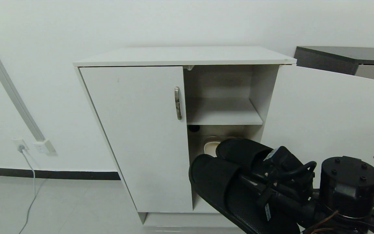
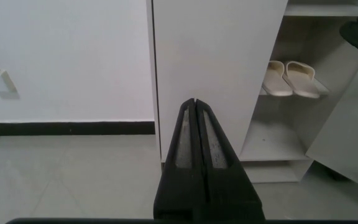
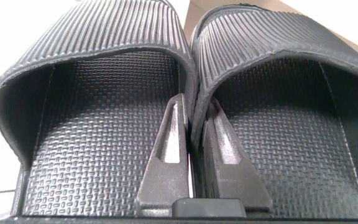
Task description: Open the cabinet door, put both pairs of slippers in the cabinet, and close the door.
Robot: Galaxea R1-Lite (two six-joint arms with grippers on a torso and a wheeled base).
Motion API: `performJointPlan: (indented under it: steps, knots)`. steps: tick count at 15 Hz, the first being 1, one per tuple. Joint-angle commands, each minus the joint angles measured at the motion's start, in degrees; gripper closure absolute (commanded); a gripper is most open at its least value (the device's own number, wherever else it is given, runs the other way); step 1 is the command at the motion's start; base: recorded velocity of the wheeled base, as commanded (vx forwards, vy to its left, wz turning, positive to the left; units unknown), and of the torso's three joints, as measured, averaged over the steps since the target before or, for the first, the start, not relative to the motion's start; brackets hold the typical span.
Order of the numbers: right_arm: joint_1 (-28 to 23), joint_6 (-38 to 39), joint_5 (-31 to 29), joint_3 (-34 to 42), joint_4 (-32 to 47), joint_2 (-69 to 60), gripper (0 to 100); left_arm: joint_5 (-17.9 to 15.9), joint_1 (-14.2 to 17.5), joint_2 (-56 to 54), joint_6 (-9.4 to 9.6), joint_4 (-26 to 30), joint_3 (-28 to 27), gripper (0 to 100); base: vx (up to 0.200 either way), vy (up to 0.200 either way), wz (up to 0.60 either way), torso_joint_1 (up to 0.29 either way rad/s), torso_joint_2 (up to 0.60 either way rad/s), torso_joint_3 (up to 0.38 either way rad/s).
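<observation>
Up front, the head view has the black slippers (image 1: 226, 172) raised just before the cabinet (image 1: 187, 55). Its right door (image 1: 330, 113) stands open and its left door (image 1: 138, 130) is shut, and the beige slippers (image 1: 211, 147) barely peek out behind the black pair. From the left wrist, the whole beige pair lies side by side on a lower shelf, and my left claw (image 2: 194, 109) is pressed closed, empty. From the right wrist, my right claw (image 3: 193, 112) pinches the black pair's adjoining inner walls together.

Your left gripper (image 2: 194, 106) is hovering, fingers (image 2: 184, 140) pressed together, before the cabinet (image 2: 216, 62); beige slippers (image 2: 294, 79) are lying inside its open right half.
</observation>
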Motion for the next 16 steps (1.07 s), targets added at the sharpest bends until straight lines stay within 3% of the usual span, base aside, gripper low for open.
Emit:
performJointPlan:
  steps: [1,12,16]
  knots:
    - [0.02,0.00,0.03,-0.19,-0.03,-0.01,100,-0.02,0.01,0.07,0.07,-0.01,0.01,100,0.000,0.000,0.00,0.000,0.00,0.000]
    - [0.90,0.00,2.14,-0.63,-0.11,1.04,100,-0.02,0.01,0.07,0.07,-0.01,0.01,100,0.000,0.000,-0.05,-0.003,0.03,0.030]
    - [1.34,0.18,1.70,-4.76,-0.03,5.00,100,-0.02,0.01,0.07,0.25,-0.01,0.01,100,0.000,0.000,0.00,0.000,0.00,0.000]
